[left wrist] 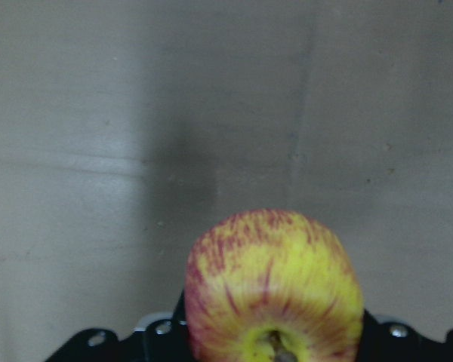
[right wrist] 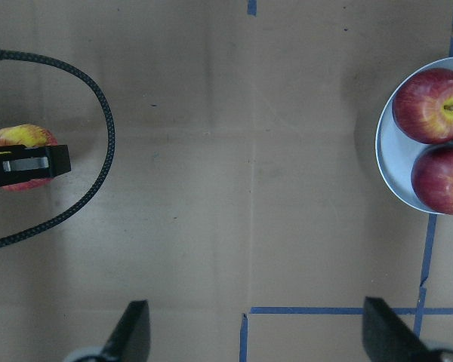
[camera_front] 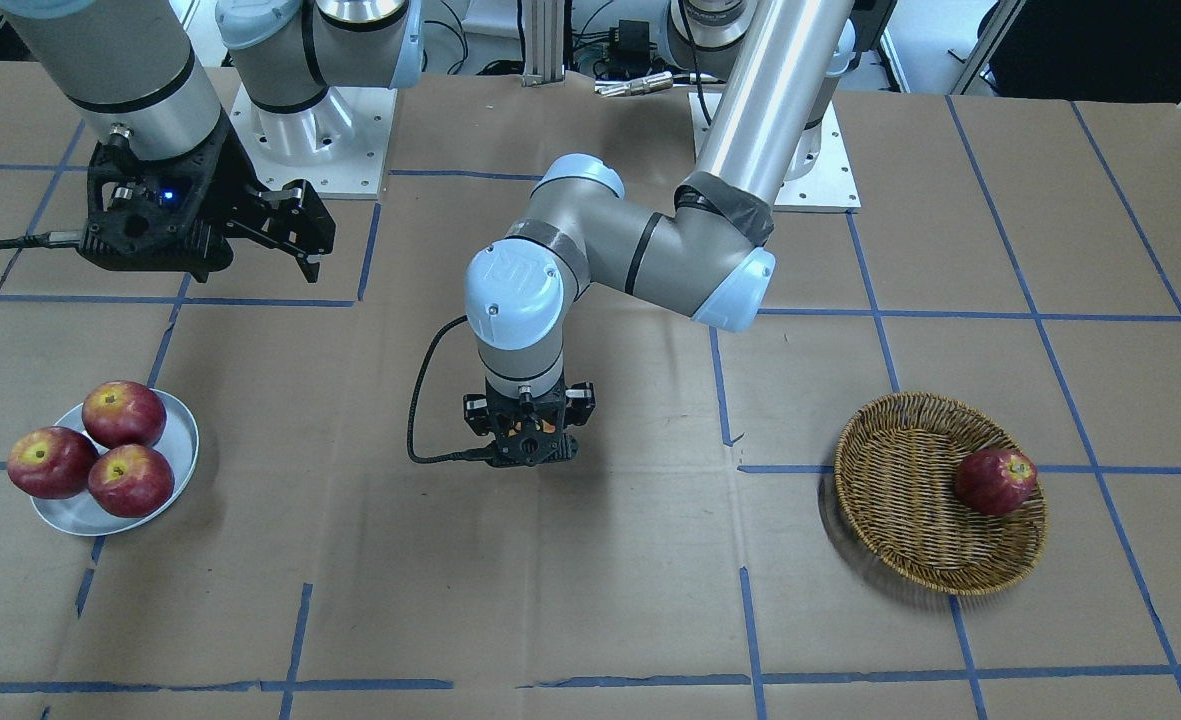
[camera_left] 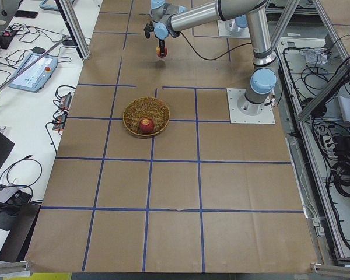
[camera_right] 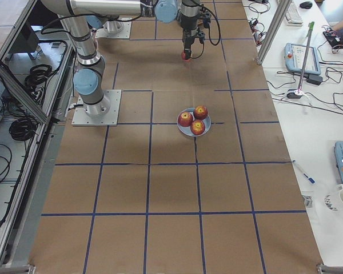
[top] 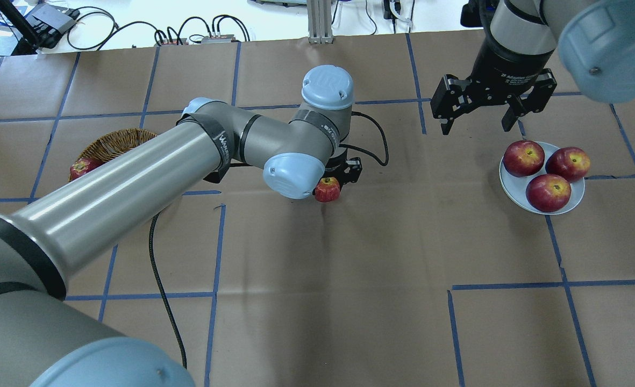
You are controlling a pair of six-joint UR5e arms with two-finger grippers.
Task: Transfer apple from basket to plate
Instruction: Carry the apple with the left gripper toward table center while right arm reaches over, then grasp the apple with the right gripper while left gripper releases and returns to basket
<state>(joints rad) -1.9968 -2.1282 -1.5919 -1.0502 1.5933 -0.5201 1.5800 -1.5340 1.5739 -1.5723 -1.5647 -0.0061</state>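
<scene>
The apple (top: 327, 189), yellow with red streaks, is held in my left gripper (top: 334, 180) above the middle of the table; it fills the lower left wrist view (left wrist: 275, 290) and shows at the left edge of the right wrist view (right wrist: 16, 135). The wicker basket (camera_front: 900, 520) lies to my left and holds one dark red apple (camera_front: 995, 481). The pale plate (top: 516, 187) lies to my right with three red apples on it. My right gripper (top: 476, 126) is open and empty, hovering nearer to me than the plate.
The table is covered in brown paper with a blue tape grid. The left wrist cable (top: 373, 142) loops beside the left gripper. The arm bases (camera_front: 320, 150) stand at the table's robot side.
</scene>
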